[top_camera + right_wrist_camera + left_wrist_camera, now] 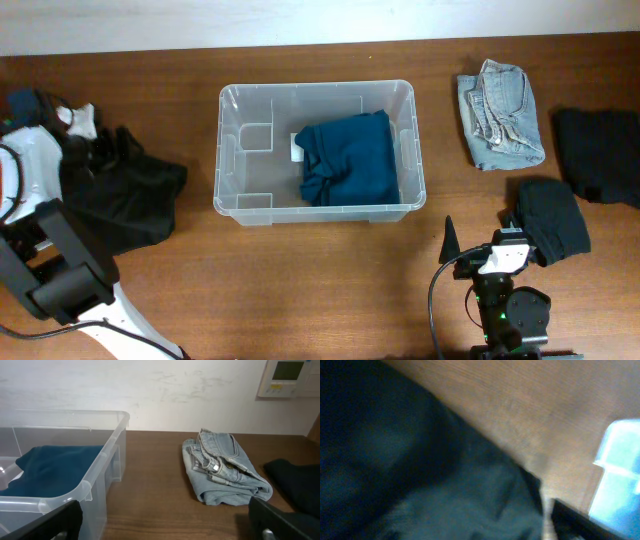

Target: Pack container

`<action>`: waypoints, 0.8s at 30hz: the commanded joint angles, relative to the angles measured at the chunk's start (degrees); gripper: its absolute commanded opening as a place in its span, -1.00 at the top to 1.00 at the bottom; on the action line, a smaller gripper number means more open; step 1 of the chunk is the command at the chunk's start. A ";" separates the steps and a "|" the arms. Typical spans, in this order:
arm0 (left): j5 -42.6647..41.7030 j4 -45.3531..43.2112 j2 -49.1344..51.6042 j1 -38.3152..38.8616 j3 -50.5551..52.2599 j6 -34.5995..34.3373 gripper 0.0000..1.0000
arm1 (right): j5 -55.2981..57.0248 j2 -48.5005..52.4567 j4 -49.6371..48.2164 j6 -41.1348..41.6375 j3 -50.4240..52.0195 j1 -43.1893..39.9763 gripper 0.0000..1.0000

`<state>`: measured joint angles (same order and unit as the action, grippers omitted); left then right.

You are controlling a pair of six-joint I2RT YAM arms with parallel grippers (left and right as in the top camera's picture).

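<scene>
In the middle of the worktop (300, 275) sits the container (315, 87), its long sides running left to right and all four walls clear of the clothes around it. It is a large rectangular bin of clear plastic with rounded corners, a rolled rim and moulded recesses in the corners. A white label (297, 148) shows through on its base. A folded teal garment (350, 160) fills its right half, and the left half is bare.

The bin looks light and only moderately stiff: thin walls of this kind probably flex when pinched, and the smooth plastic is likely slippery. The rolled rim seems the best place to take hold, since it gives a lip to hook under. Its load is soft cloth, so little weight is added, though it sits towards the right end.

The right fingers (285, 520) stand spread wide apart and grasp nothing, low over the worktop near the front edge and facing the bin's right end and the folded jeans (500, 115). A folded black garment (553, 218) lies just beside that arm, and another black one (600, 155) lies further right. The left wrist view is blurred. One of the left fingers (572, 519) shows close against a heap of black cloth (130, 195), but whether they are spread or clenched on it cannot be told.
</scene>
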<state>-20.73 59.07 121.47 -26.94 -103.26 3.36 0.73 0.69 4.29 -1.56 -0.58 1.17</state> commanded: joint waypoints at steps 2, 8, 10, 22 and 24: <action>0.59 4.33 -0.72 -1.92 -6.73 -9.40 -0.99 | -0.11 -0.48 0.39 0.07 0.26 0.37 -0.97; 0.37 9.07 -5.27 -7.48 -8.92 -13.81 -0.99 | -0.11 -0.48 0.39 0.07 0.26 0.37 -0.97; -0.13 11.08 -7.21 -10.12 -8.92 -14.71 -0.99 | -0.11 -0.48 0.39 0.07 0.26 0.37 -0.97; -15.93 22.25 -13.51 -29.00 -5.25 -13.07 -0.99 | -0.11 -0.48 0.39 0.07 0.26 0.37 -0.97; -22.27 21.44 -13.51 -30.91 -1.88 -10.91 -0.99 | -0.11 -0.48 0.39 0.07 0.26 0.37 -0.97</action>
<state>-32.75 80.77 108.16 -56.23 -109.16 -10.81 0.71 0.69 4.32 -1.56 -0.58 1.17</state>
